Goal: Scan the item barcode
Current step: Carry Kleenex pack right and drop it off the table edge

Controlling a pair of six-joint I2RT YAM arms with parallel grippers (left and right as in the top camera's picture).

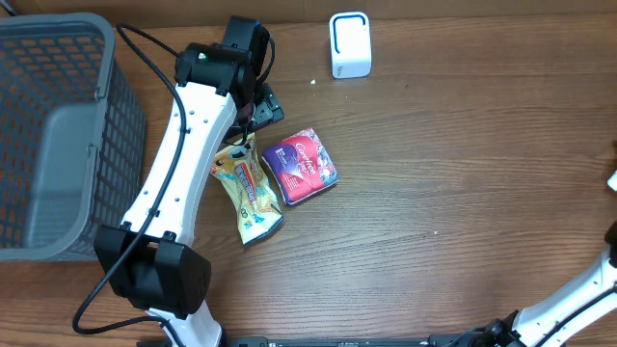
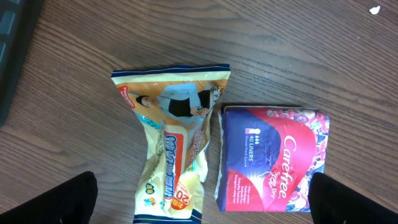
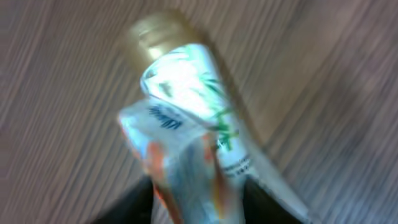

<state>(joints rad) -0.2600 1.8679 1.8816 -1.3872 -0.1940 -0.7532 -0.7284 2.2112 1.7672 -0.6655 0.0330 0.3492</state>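
the snack packet [image 2: 171, 149] lay flat on the table [image 2: 311, 62], its long axis running crosswise to the line between the fingers of the left pincer [image 2: 202, 186]. that pincer hung right above it, spread wide. the purple pack [image 2: 273, 158] lay just beside the packet, also between those fingers. the scanner [image 1: 350, 44] stood well apart. the left arm looked much the nearer. the right pincer [image 3: 199, 202] showed a blurred bottle [image 3: 186, 81] and an orange-and-white packet; i couldn't tell its grip.
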